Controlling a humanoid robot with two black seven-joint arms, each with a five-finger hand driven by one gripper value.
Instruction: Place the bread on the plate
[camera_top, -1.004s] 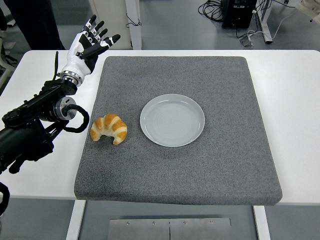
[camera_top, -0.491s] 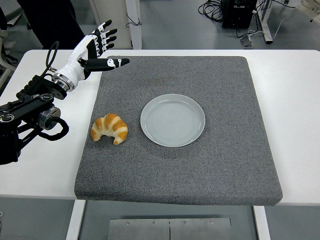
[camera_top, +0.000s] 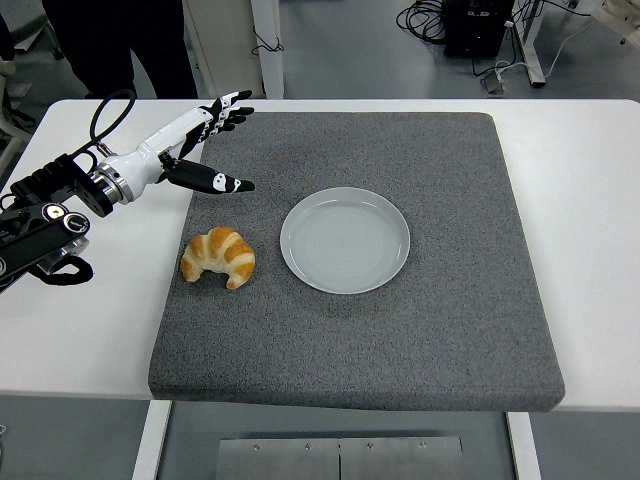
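A golden croissant (camera_top: 218, 257) lies on the grey mat (camera_top: 440, 330), just left of an empty pale plate (camera_top: 345, 240). My left hand (camera_top: 215, 145) hovers above the mat's far left part, behind the croissant and apart from it. Its fingers (camera_top: 232, 112) are spread and the thumb (camera_top: 222, 183) points right toward the plate; it holds nothing. The black forearm (camera_top: 50, 215) comes in from the left edge. The right arm is out of view.
The mat covers most of the white table (camera_top: 590, 200). A person's dark legs (camera_top: 120, 40) stand behind the table at the top left. Cables and table legs (camera_top: 490, 40) show on the floor beyond.
My left hand has come down and rightward from the table's far left corner over the mat, rotating so the palm faces down and the thumb points at the plate. Croissant and plate have not moved.
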